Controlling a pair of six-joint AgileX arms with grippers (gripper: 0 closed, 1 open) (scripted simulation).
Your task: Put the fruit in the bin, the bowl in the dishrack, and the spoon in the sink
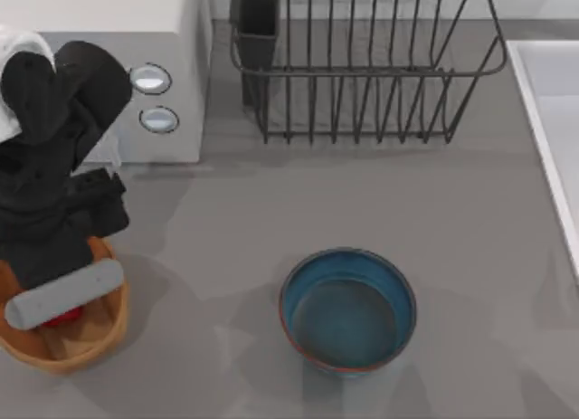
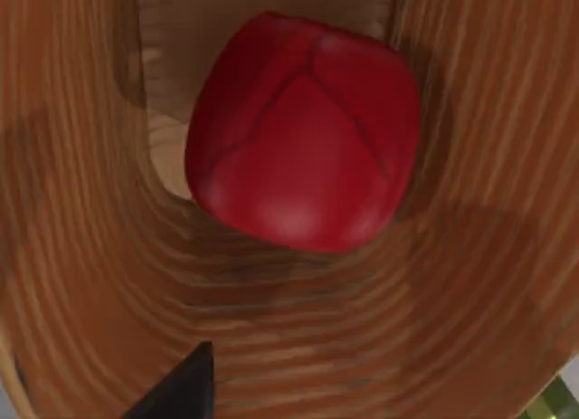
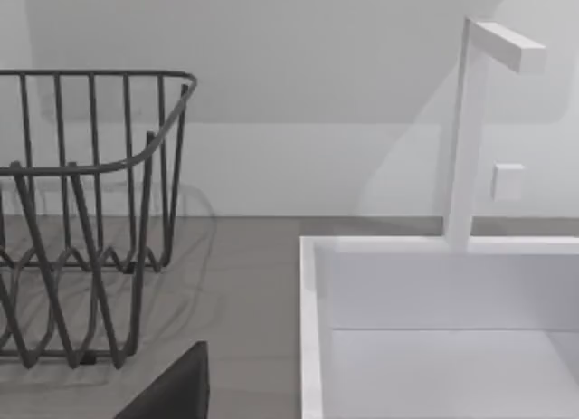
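Note:
The red fruit (image 2: 303,134) lies on the floor of the orange-brown wooden bin (image 2: 452,283), and a sliver of the fruit (image 1: 63,318) peeks out under my left arm. My left gripper (image 1: 61,303) hangs open just above the bin (image 1: 104,333) at the table's front left, one dark fingertip (image 2: 181,392) clear of the fruit. The blue-teal bowl (image 1: 348,309) stands upright and empty at the front middle. The wire dishrack (image 1: 362,66) is at the back, the white sink (image 1: 552,120) at the right edge. The spoon is out of view. My right gripper's fingertip (image 3: 172,392) points toward the sink (image 3: 434,347).
A white microwave (image 1: 136,75) with two round knobs stands at the back left, behind my left arm. A black utensil cup (image 1: 258,30) sits at the rack's left corner. A white faucet (image 3: 470,120) rises behind the sink. Bare grey tabletop lies between bowl and rack.

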